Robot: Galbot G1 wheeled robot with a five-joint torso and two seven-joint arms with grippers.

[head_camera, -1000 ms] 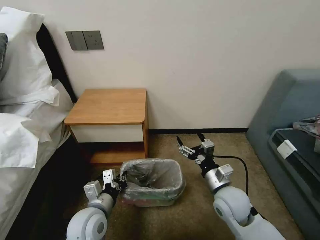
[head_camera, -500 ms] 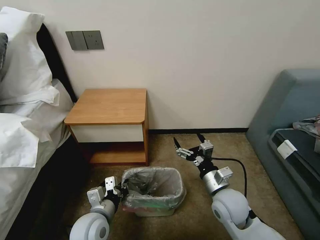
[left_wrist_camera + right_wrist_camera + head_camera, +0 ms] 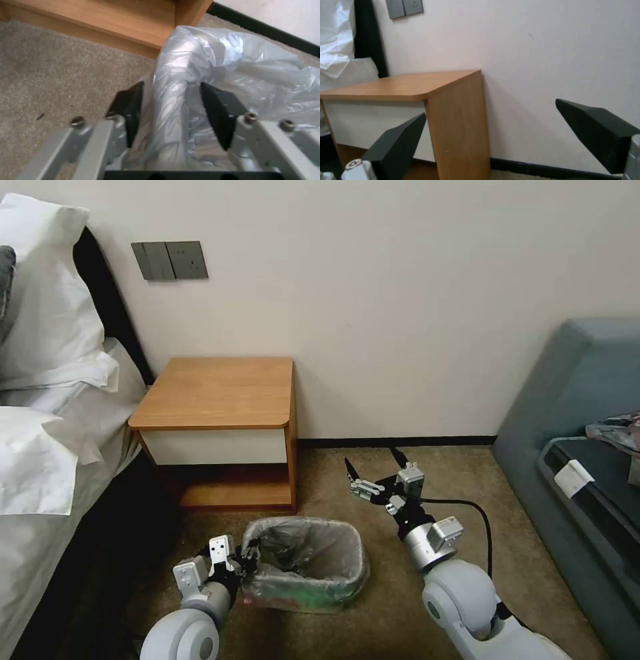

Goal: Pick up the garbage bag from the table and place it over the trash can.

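Two left gripper (image 3: 171, 111) fingers straddle bagged trash can (image 3: 320, 597) rim, garbage bag (image 3: 233, 62) between | right gripper (image 3: 373, 467) spread, empty

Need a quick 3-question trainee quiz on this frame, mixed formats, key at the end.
1. True or false: the garbage bag lies on the table.
2. The left gripper straddles: A) the bagged rim of the trash can B) a pillow C) the sofa.
3. Fill in: the right gripper, over the carpet beside the can, is ____.

Key: 1 false, the bag lines the can; 2 A; 3 open, holding nothing.
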